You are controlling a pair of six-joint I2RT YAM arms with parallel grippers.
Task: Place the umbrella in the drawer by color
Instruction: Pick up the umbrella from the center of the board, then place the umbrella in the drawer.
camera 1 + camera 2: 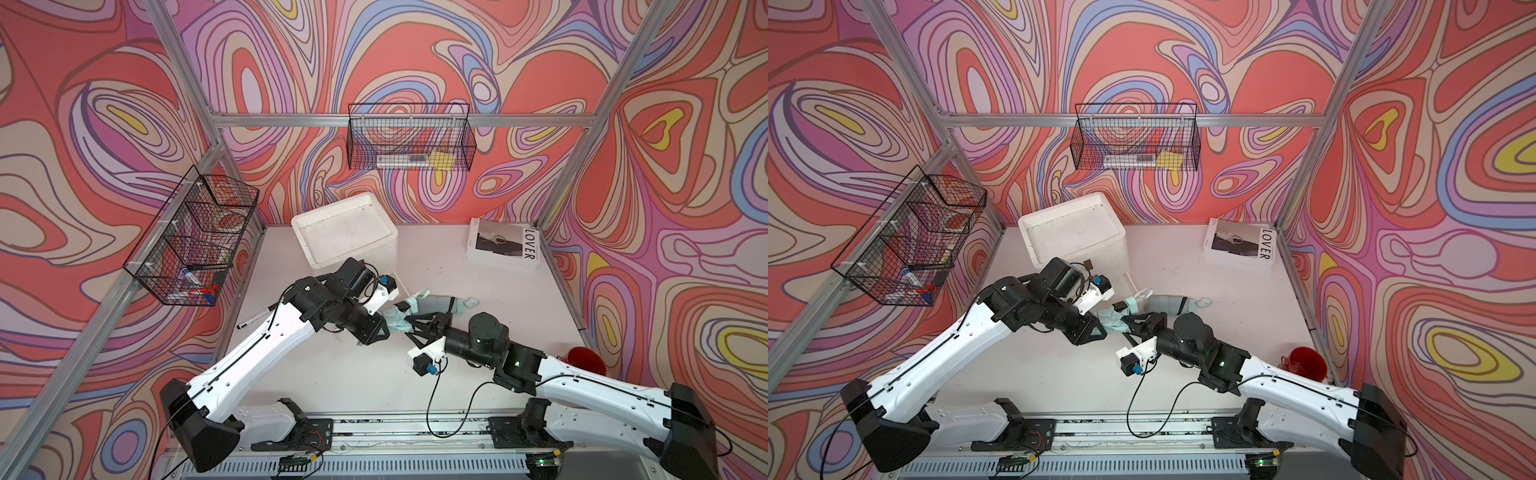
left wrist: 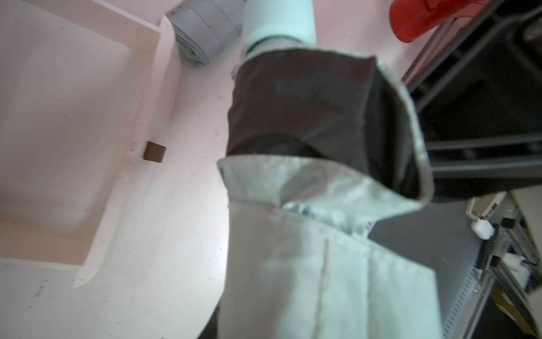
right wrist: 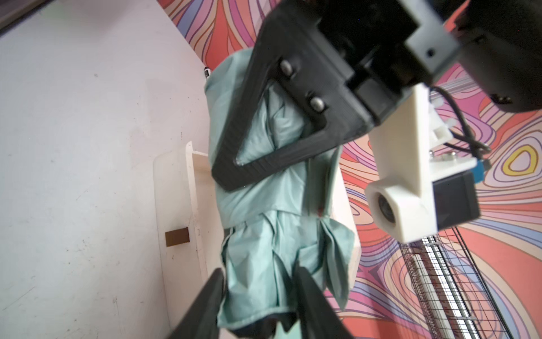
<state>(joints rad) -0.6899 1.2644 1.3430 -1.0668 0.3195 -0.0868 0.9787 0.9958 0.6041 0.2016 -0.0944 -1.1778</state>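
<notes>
Above the table (image 1: pixel 332 374), arms (image 1: pixel 266 345) converge: left claw (image 1: pixel 384 330) clamps umbrella (image 3: pixel 264 205), right claw (image 3: pixel 261 293) unclear.

This is a robotics lab test cell. Bare aluminium frame bars (image 1: pixel 332 120) box in a white surface (image 1: pixel 353 374), backed by printed swirl-pattern wall panels (image 1: pixel 83 124). At 6 o'clock a metal mounting rail (image 1: pixel 415 428) carries the white-and-black left arm (image 1: pixel 266 345) and right arm (image 1: pixel 582 382), beside a grey slotted cable duct (image 1: pixel 374 467) and a small lit circuit board (image 1: pixel 540 462). A rectangular black wire basket (image 1: pixel 409 137) hangs on the frame at 12 o'clock, and a divided black wire basket (image 1: pixel 195 237) at 9 o'clock.
</notes>
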